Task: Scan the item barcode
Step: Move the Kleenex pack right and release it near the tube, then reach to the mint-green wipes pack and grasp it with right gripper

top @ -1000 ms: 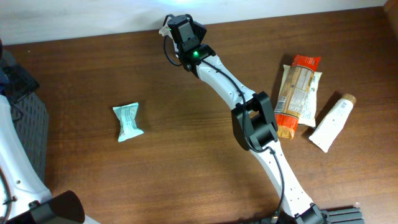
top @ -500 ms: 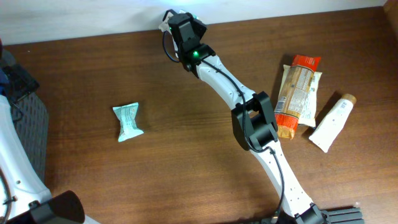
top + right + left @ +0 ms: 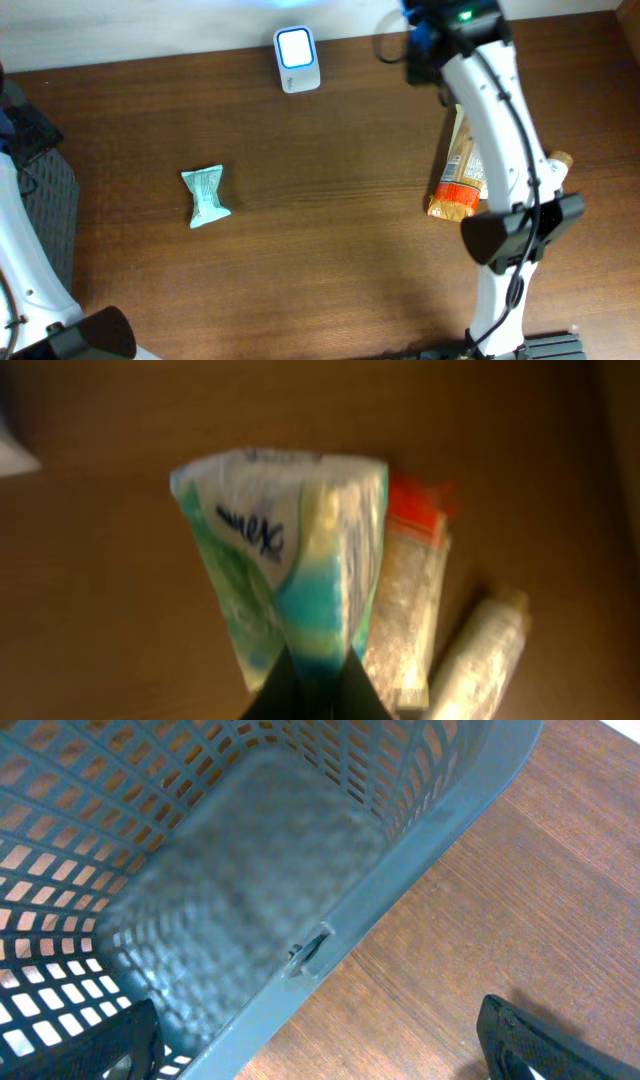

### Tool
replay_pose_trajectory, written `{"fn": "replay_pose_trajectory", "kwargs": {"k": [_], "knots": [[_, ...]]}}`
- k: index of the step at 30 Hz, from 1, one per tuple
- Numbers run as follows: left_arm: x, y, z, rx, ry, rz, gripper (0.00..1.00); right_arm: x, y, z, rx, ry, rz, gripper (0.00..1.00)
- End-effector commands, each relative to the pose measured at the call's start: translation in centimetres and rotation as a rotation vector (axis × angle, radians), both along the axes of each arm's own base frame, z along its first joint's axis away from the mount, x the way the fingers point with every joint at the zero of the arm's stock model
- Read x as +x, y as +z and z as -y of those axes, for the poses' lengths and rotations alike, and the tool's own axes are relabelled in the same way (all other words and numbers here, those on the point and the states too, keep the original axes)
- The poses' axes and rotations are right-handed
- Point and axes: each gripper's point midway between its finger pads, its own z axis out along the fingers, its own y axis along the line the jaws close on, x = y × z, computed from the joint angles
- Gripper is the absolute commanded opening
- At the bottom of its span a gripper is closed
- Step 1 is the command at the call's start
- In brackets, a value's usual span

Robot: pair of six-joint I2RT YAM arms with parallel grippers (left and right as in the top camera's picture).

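**One soft pack in the right pincer, for the barcode scan**

Item: tissue pack (image 3: 290, 570), a limp film pillow printed in white, green and teal with partly legible lettering. The film is glossy and creased and tapers to a bunched end. The right pincer (image 3: 312, 682) is pressed together on that narrow end, so the pack fans outward from the jaws and hangs above the table (image 3: 300, 250), high at the far right.

Handling, as a judgement: the scanner (image 3: 297, 58), a small white rounded block with a lit blue face, sits well apart to the left by the back edge. No barcode shows on the visible face, but the pack has already been held at the scanner and is now being carried away to the right, to be put down with the other items. Set it down slowly, because thin film crumples. Hold the pinch firm, since the tapered end could slip.

Other stock:
- Snack bag (image 3: 462, 170): flat crinkly packet with orange ends, lying beneath the arm.
- Tube (image 3: 557, 165): smooth white cylinder with a tan cap, just beside the bag.
- Teal packet (image 3: 206, 195): small and rumpled, lying alone at mid-left.
- Basket (image 3: 400, 870): grey plastic lattice with a rigid rim.

The left pincer (image 3: 320, 1050) hangs over the basket edge, spread wide and holding nothing.
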Motion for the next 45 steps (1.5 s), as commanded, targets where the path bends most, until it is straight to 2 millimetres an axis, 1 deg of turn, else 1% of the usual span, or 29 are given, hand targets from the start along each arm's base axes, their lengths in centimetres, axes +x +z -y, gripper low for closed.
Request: {"fn": "replay_pose_trajectory", "kwargs": {"k": [1, 2, 3, 5, 7, 8, 9, 10, 11, 12, 13, 15, 16, 18, 19, 20, 21, 22, 23, 24, 25, 29, 31, 32, 35, 37, 39, 42, 45], "knots": [[-0.1, 0.5, -0.2, 0.010, 0.008, 0.013, 0.99, -2.5, -3.5, 6.4, 0.049, -0.352, -0.100, 0.04], [-0.1, 0.5, -0.2, 0.009, 0.008, 0.012, 0.99, -3.1, -4.4, 7.5, 0.060, -0.382, -0.135, 0.04], [-0.1, 0.5, -0.2, 0.009, 0.008, 0.013, 0.99, -4.3, -5.9, 9.4, 0.079, -0.436, -0.194, 0.04], [-0.1, 0.5, -0.2, 0.009, 0.008, 0.013, 0.99, -5.9, -7.9, 10.9, 0.086, -0.485, -0.273, 0.04], [-0.1, 0.5, -0.2, 0.009, 0.008, 0.012, 0.99, -8.2, -10.5, 12.2, 0.075, -0.526, -0.384, 0.05], [-0.1, 0.5, -0.2, 0.009, 0.008, 0.012, 0.99, -8.8, -11.3, 12.5, 0.076, -0.538, -0.410, 0.12], [-0.1, 0.5, -0.2, 0.009, 0.008, 0.012, 0.99, -9.3, -11.9, 12.8, 0.076, -0.547, -0.433, 0.24], [-0.1, 0.5, -0.2, 0.009, 0.008, 0.013, 0.99, -9.3, -12.0, 12.8, 0.082, -0.545, -0.436, 0.41], [-0.1, 0.5, -0.2, 0.009, 0.008, 0.013, 0.99, -8.7, -11.6, 12.2, 0.119, -0.485, -0.431, 0.68], [-0.1, 0.5, -0.2, 0.009, 0.008, 0.013, 0.99, -8.2, -11.3, 11.7, 0.147, -0.432, -0.430, 0.91], [-0.1, 0.5, -0.2, 0.009, 0.008, 0.012, 0.99, -6.6, -10.1, 10.0, 0.230, -0.302, -0.395, 1.00], [-0.1, 0.5, -0.2, 0.009, 0.008, 0.012, 0.99, -4.9, -8.7, 7.6, 0.328, -0.185, -0.338, 1.00], [-0.1, 0.5, -0.2, 0.009, 0.009, 0.012, 0.99, -3.2, -7.3, 5.0, 0.417, -0.086, -0.272, 0.99], [-0.1, 0.5, -0.2, 0.009, 0.009, 0.013, 0.99, -1.2, -5.6, 1.8, 0.486, 0.002, -0.186, 1.00], [-0.1, 0.5, -0.2, 0.009, 0.008, 0.012, 0.99, 0.4, -4.7, -1.3, 0.518, 0.085, -0.126, 0.99], [-0.1, 0.5, -0.2, 0.009, 0.008, 0.012, 0.99, 1.7, -4.2, -5.2, 0.538, 0.184, -0.080, 0.99], [-0.1, 0.5, -0.2, 0.009, 0.008, 0.012, 0.99, 2.4, -4.1, -8.7, 0.541, 0.266, -0.056, 0.99], [-0.1, 0.5, -0.2, 0.009, 0.008, 0.013, 0.99, 2.6, -3.9, -11.1, 0.543, 0.313, -0.041, 0.99], [-0.1, 0.5, -0.2, 0.009, 0.008, 0.013, 0.99, 2.7, -3.9, -15.3, 0.566, 0.405, -0.027, 0.99], [-0.1, 0.5, -0.2, 0.009, 0.008, 0.012, 0.99, 2.2, -4.3, -20.5, 0.621, 0.496, -0.026, 0.99], [-0.1, 0.5, -0.2, 0.009, 0.009, 0.012, 0.99, 1.5, -4.8, -24.8, 0.667, 0.573, -0.033, 0.99], [-0.1, 0.5, -0.2, 0.009, 0.008, 0.013, 0.99, -1.0, -7.0, -35.4, 0.753, 0.773, -0.046, 0.99], [-0.1, 0.5, -0.2, 0.009, 0.009, 0.013, 0.99, -1.7, -8.5, -38.2, 0.773, 0.802, -0.052, 0.99], [-0.1, 0.5, -0.2, 0.009, 0.008, 0.012, 0.99, -1.8, -9.7, -39.6, 0.776, 0.818, -0.056, 0.99], [-0.1, 0.5, -0.2, 0.009, 0.008, 0.012, 0.99, -1.5, -12.8, -41.0, 0.823, 0.758, -0.099, 0.89], [-0.1, 0.5, -0.2, 0.009, 0.008, 0.013, 0.99, -2.2, -15.3, -42.4, 0.907, 0.748, -0.171, 0.82], [-0.1, 0.5, -0.2, 0.009, 0.008, 0.013, 0.99, -2.9, -17.3, -43.0, 0.930, 0.733, -0.223, 0.80], [-0.1, 0.5, -0.2, 0.009, 0.008, 0.013, 0.99, -4.3, -19.3, -44.4, 0.951, 0.755, -0.272, 0.70], [-0.1, 0.5, -0.2, 0.009, 0.008, 0.013, 0.99, -5.1, -19.7, -45.5, 0.948, 0.774, -0.278, 0.57]]}}
